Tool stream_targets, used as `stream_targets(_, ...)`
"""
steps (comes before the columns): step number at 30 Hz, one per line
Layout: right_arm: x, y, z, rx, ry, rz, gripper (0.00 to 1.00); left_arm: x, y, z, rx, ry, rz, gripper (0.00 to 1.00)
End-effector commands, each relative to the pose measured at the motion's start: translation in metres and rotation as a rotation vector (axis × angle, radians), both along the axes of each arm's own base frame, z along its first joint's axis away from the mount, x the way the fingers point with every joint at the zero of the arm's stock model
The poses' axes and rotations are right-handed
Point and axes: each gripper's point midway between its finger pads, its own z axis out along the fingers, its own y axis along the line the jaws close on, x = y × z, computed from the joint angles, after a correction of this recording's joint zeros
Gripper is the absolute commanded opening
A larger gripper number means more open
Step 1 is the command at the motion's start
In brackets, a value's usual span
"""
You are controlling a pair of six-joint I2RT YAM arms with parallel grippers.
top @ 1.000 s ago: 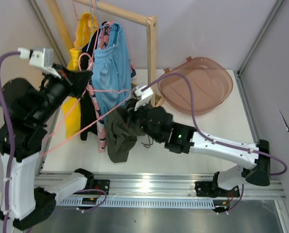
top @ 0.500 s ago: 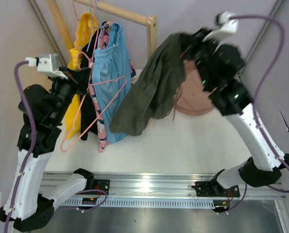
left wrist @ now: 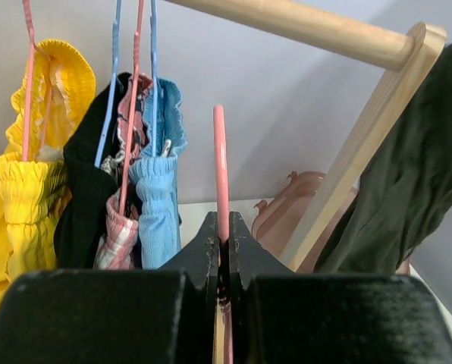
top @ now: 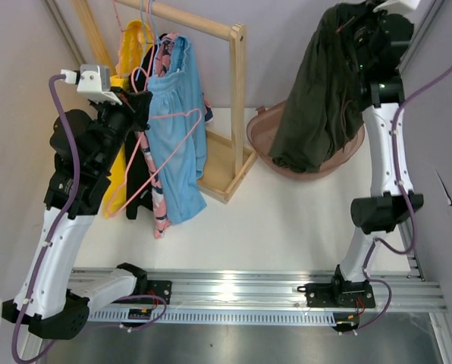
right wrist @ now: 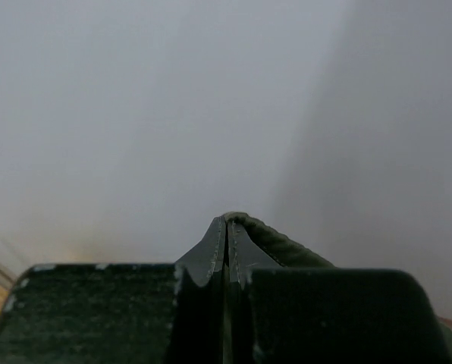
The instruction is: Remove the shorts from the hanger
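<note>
Shorts of dark olive cloth (top: 317, 98) hang high at the far right, free of the pink wire hanger (left wrist: 220, 167), their lower end over the translucent brownish plastic basin (top: 264, 133) on the white desk (top: 287, 220). The right pincer (right wrist: 227, 231) is closed on their top edge. The left pincer (left wrist: 222, 227) is clamped on the bare hanger, beside the wooden clothes rack (top: 239, 76) with its hung garments.

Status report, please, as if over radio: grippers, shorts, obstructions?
Left gripper shut on pink hanger. Right gripper shut on shorts, clear of hanger, raised above brown basin. Nothing in the way.
</note>
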Motion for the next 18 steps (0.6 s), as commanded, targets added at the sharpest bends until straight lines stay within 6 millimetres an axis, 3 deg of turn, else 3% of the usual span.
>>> stream_targets(1, 0.053, 0.02, -0.049, 0.021, 0.021, 0.16, 0.0, 0.002, 0.004, 0.031, -0.013, -0.092, 0.028, 0.0)
stream_targets(2, 0.062, 0.022, -0.061, 0.011, 0.041, 0.171, 0.0, 0.003, 0.004, 0.035, -0.019, -0.1, 0.029, 0.0)
stream_targets(3, 0.077, 0.027, -0.087, 0.002, 0.095, 0.19, 0.0, 0.008, 0.002, 0.034, -0.018, -0.097, 0.031, 0.0)
stream_targets(5, 0.084, 0.033, -0.112, -0.016, 0.159, 0.21, 0.0, 0.011, 0.002, 0.041, -0.018, -0.107, 0.036, 0.0)
stream_targets(6, 0.088, 0.035, -0.138, -0.024, 0.236, 0.219, 0.0, 0.015, 0.001, 0.042, -0.015, -0.105, 0.04, 0.0)
stream_targets(7, 0.085, 0.036, -0.145, -0.031, 0.267, 0.222, 0.03, 0.022, -0.001, 0.05, -0.005, -0.115, 0.043, 0.0)
stream_targets(8, 0.082, 0.037, -0.157, -0.035, 0.307, 0.223, 0.25, 0.027, -0.004, 0.05, 0.005, -0.111, 0.038, 0.0)
stream_targets(9, 0.078, 0.035, -0.168, -0.028, 0.347, 0.217, 0.78, 0.033, -0.007, 0.05, 0.013, -0.105, 0.034, 0.0)
stream_targets(11, 0.055, 0.033, -0.198, -0.017, 0.428, 0.17, 0.99, 0.051, -0.014, 0.059, 0.026, -0.107, 0.029, 0.0)
stream_targets(12, 0.047, 0.033, -0.195, -0.019, 0.386, 0.154, 1.0, 0.053, -0.016, 0.069, 0.023, -0.124, 0.025, 0.0)
stream_targets(13, 0.019, 0.037, -0.222, -0.024, 0.429, 0.141, 0.99, 0.075, -0.025, 0.055, 0.045, -0.08, 0.02, 0.0)
stream_targets(14, 0.006, 0.039, -0.226, -0.022, 0.416, 0.138, 0.99, 0.072, -0.026, 0.076, 0.036, -0.124, 0.007, 0.0)
stream_targets(15, -0.004, 0.042, -0.222, -0.019, 0.366, 0.14, 1.0, 0.079, -0.031, 0.075, 0.042, -0.119, -0.003, 0.0)
stream_targets(16, -0.029, 0.047, -0.242, -0.026, 0.395, 0.151, 0.99, 0.098, -0.04, 0.061, 0.064, -0.08, -0.018, 0.0)
stream_targets(17, -0.039, 0.049, -0.249, -0.023, 0.401, 0.159, 0.99, 0.094, -0.045, 0.08, 0.053, -0.126, -0.05, 0.0)
stream_targets(18, -0.049, 0.053, -0.254, -0.02, 0.398, 0.171, 0.99, 0.099, -0.05, 0.08, 0.051, -0.125, -0.064, 0.0)
